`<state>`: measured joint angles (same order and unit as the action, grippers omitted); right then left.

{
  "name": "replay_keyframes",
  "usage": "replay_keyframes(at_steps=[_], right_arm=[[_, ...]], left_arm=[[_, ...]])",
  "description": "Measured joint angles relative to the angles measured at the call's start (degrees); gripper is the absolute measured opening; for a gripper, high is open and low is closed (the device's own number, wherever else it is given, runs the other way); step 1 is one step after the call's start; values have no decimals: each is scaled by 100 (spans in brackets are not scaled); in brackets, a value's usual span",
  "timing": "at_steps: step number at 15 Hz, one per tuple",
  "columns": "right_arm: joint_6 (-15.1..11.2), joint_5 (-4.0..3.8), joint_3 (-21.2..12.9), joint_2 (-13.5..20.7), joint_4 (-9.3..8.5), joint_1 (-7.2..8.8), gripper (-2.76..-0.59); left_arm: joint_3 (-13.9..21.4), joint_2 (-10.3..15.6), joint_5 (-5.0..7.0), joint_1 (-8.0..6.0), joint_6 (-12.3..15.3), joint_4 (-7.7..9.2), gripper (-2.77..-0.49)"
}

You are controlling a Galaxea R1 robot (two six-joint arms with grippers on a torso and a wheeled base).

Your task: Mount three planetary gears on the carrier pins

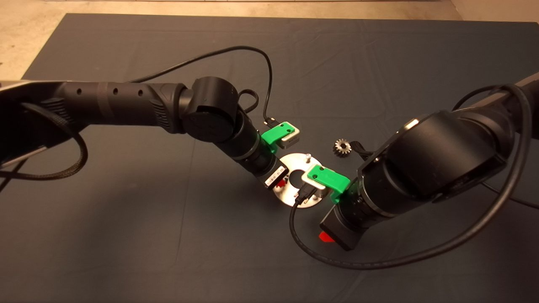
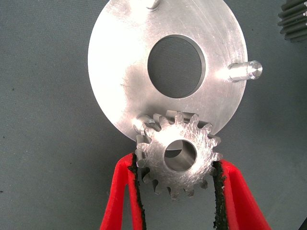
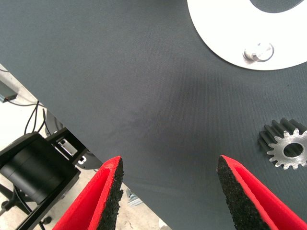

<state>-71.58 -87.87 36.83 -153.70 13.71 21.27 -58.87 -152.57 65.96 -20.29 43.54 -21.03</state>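
Note:
The round silver disc lies mid-mat; its carrier pins stand bare. My left gripper is shut on a planetary gear, holding it by its teeth over the disc's near rim. The nearest pin shows at the gear's toothed edge, not inside its centre hole. In the head view this gripper hangs over the disc's left side. A second gear lies flat on the mat right of the disc. My right gripper is open and holds nothing, beside the disc and that loose gear.
Both arms crowd the disc from left and right in the head view. A black cable loops in the air above the mat below the right arm. Past the mat's edge the right wrist view shows floor with a black stand and wires.

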Motion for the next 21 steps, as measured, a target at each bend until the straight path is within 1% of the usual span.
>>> replay_keyframes(at_steps=[3,5,7,10,11,13,15,16,21], right_arm=[[0,0,-1,0,-2,0,-191],[0,0,-1,0,-2,0,-191],[0,0,-1,0,-2,0,-191],[0,2,-1,-14,-5,0,-191],[0,-2,-1,-14,-5,0,-191],[0,2,-1,-14,-5,0,-191],[0,0,-1,-14,-5,0,-191],[0,0,-1,-14,-5,0,-191],[0,0,-1,-49,-21,0,-191]], left_arm=[[-3,0,0,0,-83,2,-271],[-4,0,-12,0,-83,2,-271],[-2,-3,-106,15,-83,2,-271],[-4,-13,-128,136,-94,2,-271],[-11,-13,-155,168,-99,4,-271],[-41,-13,-205,172,-99,2,-271],[-52,-13,-218,174,-148,2,-271],[-63,-11,-218,174,-236,2,-271],[-108,24,-218,174,-297,0,-271]])
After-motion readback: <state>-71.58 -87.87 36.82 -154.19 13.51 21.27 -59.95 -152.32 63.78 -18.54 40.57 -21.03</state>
